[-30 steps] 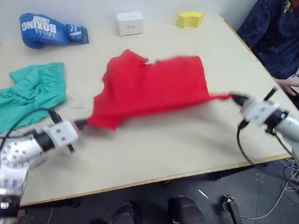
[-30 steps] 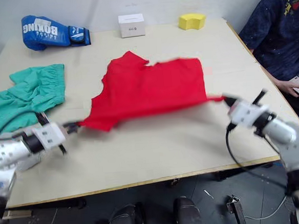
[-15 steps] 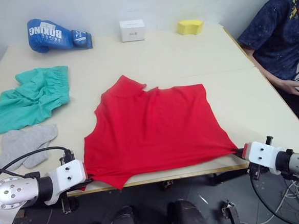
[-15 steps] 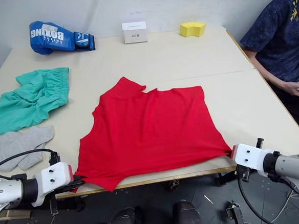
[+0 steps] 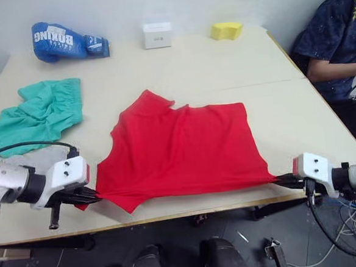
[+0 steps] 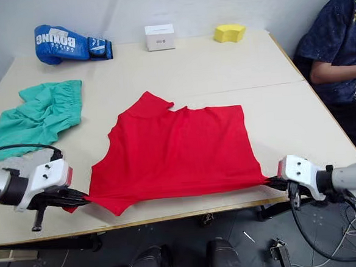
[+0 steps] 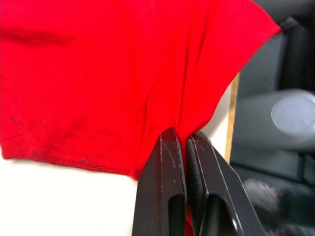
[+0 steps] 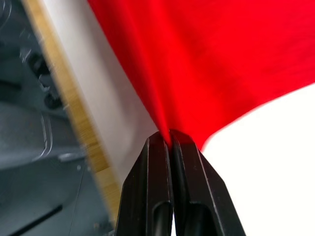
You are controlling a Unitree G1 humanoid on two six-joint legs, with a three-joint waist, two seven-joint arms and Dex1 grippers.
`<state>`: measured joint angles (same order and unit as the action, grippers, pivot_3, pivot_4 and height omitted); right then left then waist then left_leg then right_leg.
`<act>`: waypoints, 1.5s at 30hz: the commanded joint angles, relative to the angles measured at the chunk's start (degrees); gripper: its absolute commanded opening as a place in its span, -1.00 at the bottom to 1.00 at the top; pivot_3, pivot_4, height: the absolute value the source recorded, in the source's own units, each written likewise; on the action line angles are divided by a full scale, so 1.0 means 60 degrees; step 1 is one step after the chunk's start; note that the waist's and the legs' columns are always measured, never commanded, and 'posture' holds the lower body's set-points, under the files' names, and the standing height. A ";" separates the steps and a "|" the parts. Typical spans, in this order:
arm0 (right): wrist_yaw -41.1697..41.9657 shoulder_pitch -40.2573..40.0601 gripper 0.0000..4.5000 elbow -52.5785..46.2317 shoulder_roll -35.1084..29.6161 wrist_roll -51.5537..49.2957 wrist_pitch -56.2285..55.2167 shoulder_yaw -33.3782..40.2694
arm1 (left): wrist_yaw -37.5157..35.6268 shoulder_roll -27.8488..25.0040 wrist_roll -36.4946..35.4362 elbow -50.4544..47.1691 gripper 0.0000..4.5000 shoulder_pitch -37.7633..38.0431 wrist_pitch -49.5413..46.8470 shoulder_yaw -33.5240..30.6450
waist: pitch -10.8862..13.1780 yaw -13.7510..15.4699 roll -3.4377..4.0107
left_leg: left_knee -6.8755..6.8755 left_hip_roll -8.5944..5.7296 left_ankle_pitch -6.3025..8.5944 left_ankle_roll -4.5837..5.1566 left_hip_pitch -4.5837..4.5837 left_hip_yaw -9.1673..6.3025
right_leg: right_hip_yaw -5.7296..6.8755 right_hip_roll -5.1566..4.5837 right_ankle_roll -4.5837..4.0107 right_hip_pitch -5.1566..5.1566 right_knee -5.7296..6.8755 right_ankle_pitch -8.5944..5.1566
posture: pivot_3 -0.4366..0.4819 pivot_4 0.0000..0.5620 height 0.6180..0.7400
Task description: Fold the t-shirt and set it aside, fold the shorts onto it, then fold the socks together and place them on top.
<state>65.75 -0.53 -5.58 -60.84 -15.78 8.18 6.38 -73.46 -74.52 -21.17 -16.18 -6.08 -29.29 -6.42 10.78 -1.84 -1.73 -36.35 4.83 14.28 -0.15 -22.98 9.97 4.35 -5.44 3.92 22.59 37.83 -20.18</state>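
Along the bottom of the frame, the left gripper and the right gripper are each pinching a lower corner of the t-shirt with fingers closed tight on the cloth, apparently pulling the hem taut so the red shirt is lying flat across the middle of the table for folding. The shorts are lying crumpled at middle left, beyond the left gripper. A blue boxing glove, a white box and a yellow block are sitting along the top edge, and a person's arm is resting at upper right.
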 commanded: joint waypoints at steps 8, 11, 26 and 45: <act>0.0107 0.1292 -1.00 0.1094 0.0752 -0.0077 0.0742 -0.0380 | -0.1044 0.1806 0.1348 0.3346 -0.98 -0.3985 0.0341 0.2749 | 0.0004 0.0051 0.0006 | -0.0075 -0.0002 -0.0013 -0.0058 -0.0050 0.0009 | -0.0005 0.0119 0.0025 0.0033 0.0022 0.0011 | -0.05 -0.47 1.00; 0.0018 0.1318 -1.00 0.1091 0.0890 -0.0145 0.0944 -0.0305 | -0.1088 0.2071 0.1623 0.3994 -0.98 -0.4367 0.0535 0.2912 | 0.0004 0.0017 0.0006 | -0.0123 0.0017 0.0014 -0.0052 -0.0050 0.0025 | -0.0013 0.0133 0.0034 0.0031 0.0031 0.0014 | -0.05 -0.47 1.00; -0.1954 0.0590 -0.79 0.0266 0.2301 -0.0706 0.1752 0.0875 | 0.0117 0.3120 0.1144 0.4113 -0.68 -0.3570 0.0054 0.1739 | 0.0004 0.0019 0.0006 | -0.0144 0.0066 0.0017 -0.0047 -0.0044 0.0030 | -0.0112 0.0137 0.0040 0.0031 0.0060 0.0018 | -0.05 -0.47 1.00; -0.2139 -0.0532 0.08 -0.1530 0.3225 -0.1623 0.0225 0.1933 | 0.2105 0.4642 -0.0751 0.1847 0.47 0.0031 0.1711 -0.2875 | 0.0002 0.0005 0.0007 | -0.0132 0.0110 0.0033 -0.0076 -0.0021 0.0029 | -0.0132 0.0144 0.0044 0.0016 0.0052 0.0021 | -0.05 -0.47 1.00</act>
<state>51.13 -3.36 -10.08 -41.19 -24.73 11.24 19.61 -57.61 -44.59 -25.27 -1.79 -6.82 -22.31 -22.55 10.79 -1.81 -1.68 -37.13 5.53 14.51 -0.62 -23.11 10.14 3.57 -4.56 4.18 22.68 38.13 -20.05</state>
